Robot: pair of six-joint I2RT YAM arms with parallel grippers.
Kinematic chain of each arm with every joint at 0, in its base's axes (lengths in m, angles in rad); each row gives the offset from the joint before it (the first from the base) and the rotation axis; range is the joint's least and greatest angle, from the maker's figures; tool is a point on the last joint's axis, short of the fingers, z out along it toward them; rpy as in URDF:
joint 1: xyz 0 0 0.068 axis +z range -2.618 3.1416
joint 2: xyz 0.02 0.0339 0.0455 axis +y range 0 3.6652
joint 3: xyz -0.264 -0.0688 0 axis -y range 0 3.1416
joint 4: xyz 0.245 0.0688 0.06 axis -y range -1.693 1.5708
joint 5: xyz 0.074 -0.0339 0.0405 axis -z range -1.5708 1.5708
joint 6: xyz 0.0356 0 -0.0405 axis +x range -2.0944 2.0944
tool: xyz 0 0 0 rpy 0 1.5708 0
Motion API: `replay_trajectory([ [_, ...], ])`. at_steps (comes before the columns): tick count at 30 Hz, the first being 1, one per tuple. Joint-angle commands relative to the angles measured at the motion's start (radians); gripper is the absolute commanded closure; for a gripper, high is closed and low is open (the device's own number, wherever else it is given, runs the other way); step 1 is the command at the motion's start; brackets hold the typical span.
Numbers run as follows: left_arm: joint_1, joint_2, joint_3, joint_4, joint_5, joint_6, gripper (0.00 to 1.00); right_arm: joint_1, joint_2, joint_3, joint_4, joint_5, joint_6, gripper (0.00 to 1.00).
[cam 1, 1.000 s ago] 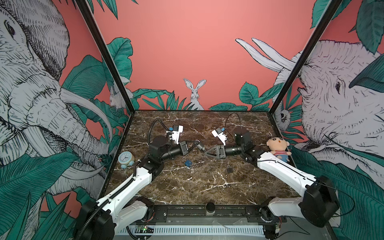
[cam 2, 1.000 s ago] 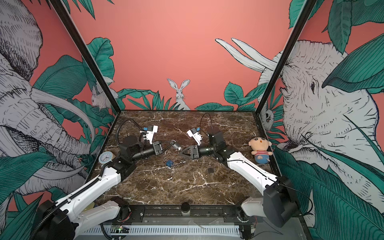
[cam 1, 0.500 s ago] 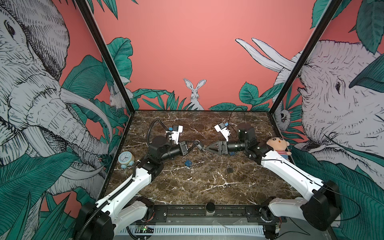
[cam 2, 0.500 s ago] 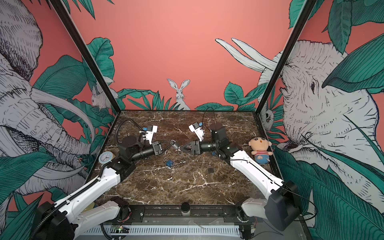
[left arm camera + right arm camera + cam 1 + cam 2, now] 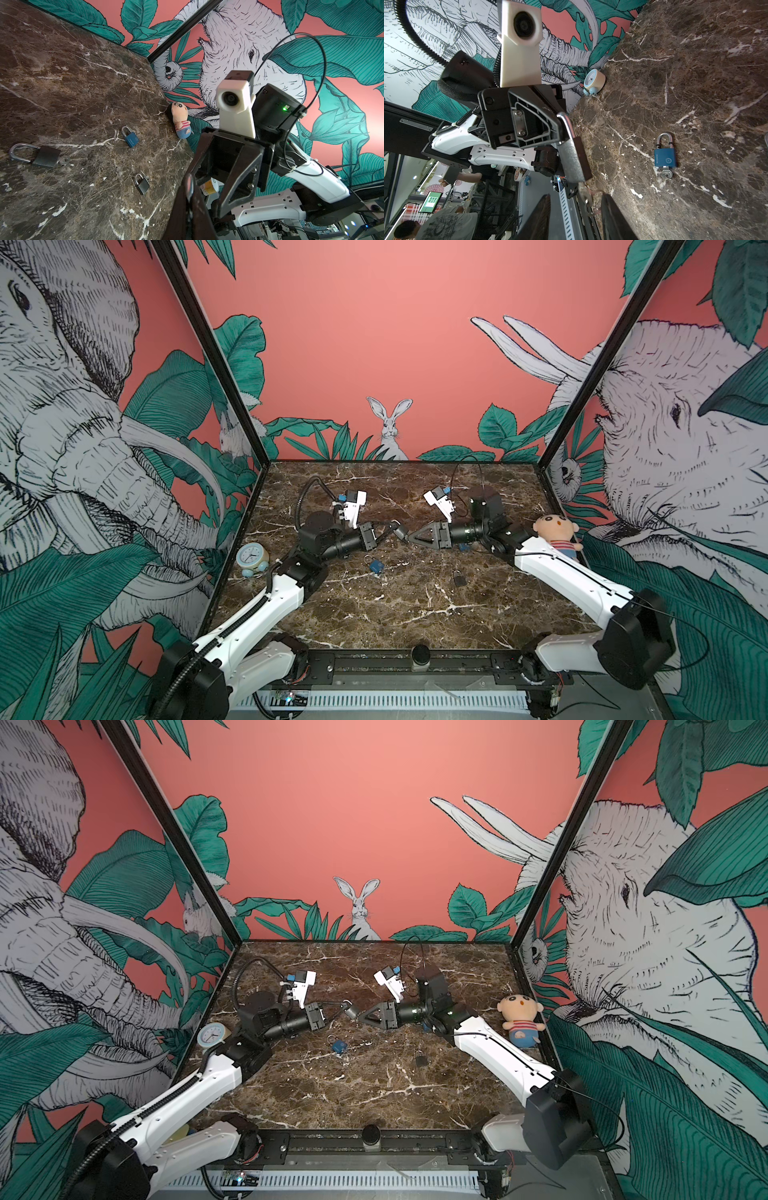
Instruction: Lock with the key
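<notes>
Padlock (image 5: 400, 531) held off table (image 5: 415, 614), centre of both top views. Left gripper (image 5: 391, 527) clamped on its shackle, body pointing at right gripper (image 5: 411, 536). Key (image 5: 584, 194) sticks out of padlock base, lower centre of right wrist view. Right jaws apart, fingers (image 5: 539, 218) either side of key, no grip seen. Blue padlock (image 5: 377, 566) and black padlock (image 5: 459, 578) lie on table, just below centre. Clock (image 5: 251, 558) at table's left edge, doll (image 5: 557, 533) at right edge.
</notes>
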Motion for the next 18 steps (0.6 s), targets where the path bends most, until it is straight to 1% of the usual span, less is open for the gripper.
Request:
replay_trajectory([
  [1, 0.002, 0.001, 0.018, 0.070, 0.010, -0.017, 1.00, 0.010, 0.016, 0.016, 0.064, -0.031, 0.011, 0.61],
  [8, 0.003, 0.002, 0.021, 0.077, 0.000, -0.020, 1.00, 0.016, 0.030, 0.014, 0.082, -0.036, 0.022, 0.63],
  [11, 0.003, 0.004, 0.018, 0.082, -0.005, -0.024, 1.00, 0.019, 0.032, 0.011, 0.089, -0.038, 0.027, 0.66],
  [18, 0.003, 0.001, 0.010, 0.092, -0.022, -0.031, 1.00, 0.023, 0.036, -0.005, 0.118, -0.043, 0.046, 0.81],
])
